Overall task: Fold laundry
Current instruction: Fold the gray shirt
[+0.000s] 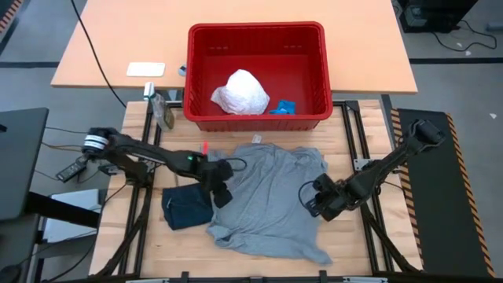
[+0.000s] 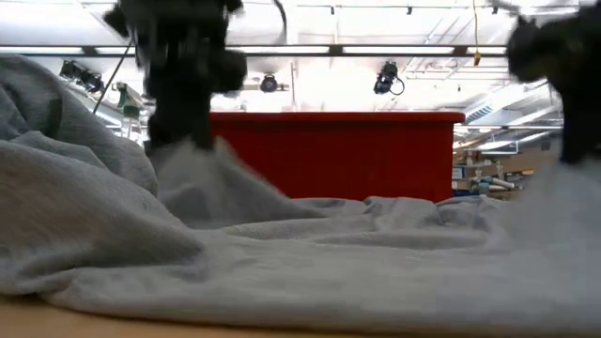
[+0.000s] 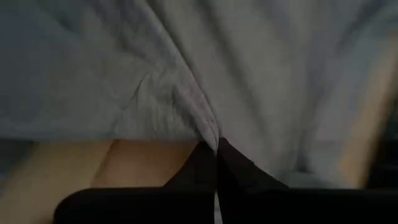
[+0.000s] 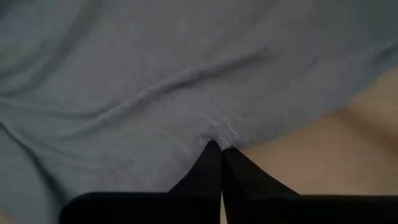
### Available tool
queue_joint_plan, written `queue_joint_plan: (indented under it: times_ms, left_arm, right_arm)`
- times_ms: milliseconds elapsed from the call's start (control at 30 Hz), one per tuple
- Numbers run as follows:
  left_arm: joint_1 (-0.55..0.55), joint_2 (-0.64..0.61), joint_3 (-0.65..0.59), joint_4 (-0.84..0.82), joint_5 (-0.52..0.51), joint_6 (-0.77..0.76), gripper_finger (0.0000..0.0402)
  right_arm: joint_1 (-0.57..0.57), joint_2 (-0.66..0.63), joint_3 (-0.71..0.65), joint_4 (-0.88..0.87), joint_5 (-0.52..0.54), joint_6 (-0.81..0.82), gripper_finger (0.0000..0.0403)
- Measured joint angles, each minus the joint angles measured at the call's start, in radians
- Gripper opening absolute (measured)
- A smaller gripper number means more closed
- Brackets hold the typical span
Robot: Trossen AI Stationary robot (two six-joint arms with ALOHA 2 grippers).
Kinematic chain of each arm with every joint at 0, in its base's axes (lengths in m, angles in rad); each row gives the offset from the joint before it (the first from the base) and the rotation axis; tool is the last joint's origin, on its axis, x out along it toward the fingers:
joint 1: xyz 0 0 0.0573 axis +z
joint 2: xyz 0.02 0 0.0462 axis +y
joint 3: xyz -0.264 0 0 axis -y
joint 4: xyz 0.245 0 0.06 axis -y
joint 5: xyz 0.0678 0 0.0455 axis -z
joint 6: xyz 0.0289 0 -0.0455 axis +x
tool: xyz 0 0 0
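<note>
A grey shirt (image 1: 271,196) lies spread over the middle of the wooden table. My left gripper (image 1: 222,189) is shut on its left edge, and my right gripper (image 1: 318,200) is shut on its right edge. A dark navy piece (image 1: 187,208) lies folded on the table just left of the shirt, below my left arm. A white crinkly piece (image 1: 241,93) sits inside the red basket (image 1: 314,47) at the far side. In the low view the shirt fills the foreground, with my left gripper (image 2: 183,141) above it. My left gripper pinches the shirt's left edge (image 3: 208,127) between its two shut fingers, slanting down from the table's left. The cloth rises to a small peak (image 2: 202,164) under the fingers; the rest of the shirt lies on the table. My right gripper pinches the shirt's right edge (image 4: 231,134) between its two shut fingers, slanting down from the table's right. Folds run out from the pinch across the cloth, and bare table shows beside it.
The red basket also holds a small blue thing (image 1: 283,106). A small bottle-like object (image 1: 163,110) stands at the table's far left corner, and a white card (image 1: 146,69) lies on the desk beyond. Bare wood shows along the near edge.
</note>
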Motion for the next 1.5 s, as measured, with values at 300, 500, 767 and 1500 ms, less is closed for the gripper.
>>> queue_joint_plan:
  times_ms: [300,500,767,1500]
  left_arm:
    - [0.032,-0.445,0.001,0.003,-0.133,0.047,0.0000]
    - [0.075,-0.664,0.001,0.066,-0.134,0.100,0.0000]
    - [0.079,-0.741,0.002,0.007,-0.138,0.083,0.0000]
    - [-0.220,-0.272,-0.003,-0.280,-0.136,-0.060,0.0000]
  right_arm:
    - [0.000,-0.132,0.503,-0.720,0.276,-0.021,0.0002]
    - [-0.029,-0.211,0.620,-0.668,0.331,-0.154,0.0001]
    - [-0.024,-0.152,0.631,-0.579,0.160,-0.226,0.0000]
    - [0.212,0.390,0.193,0.320,-0.288,0.188,0.0052]
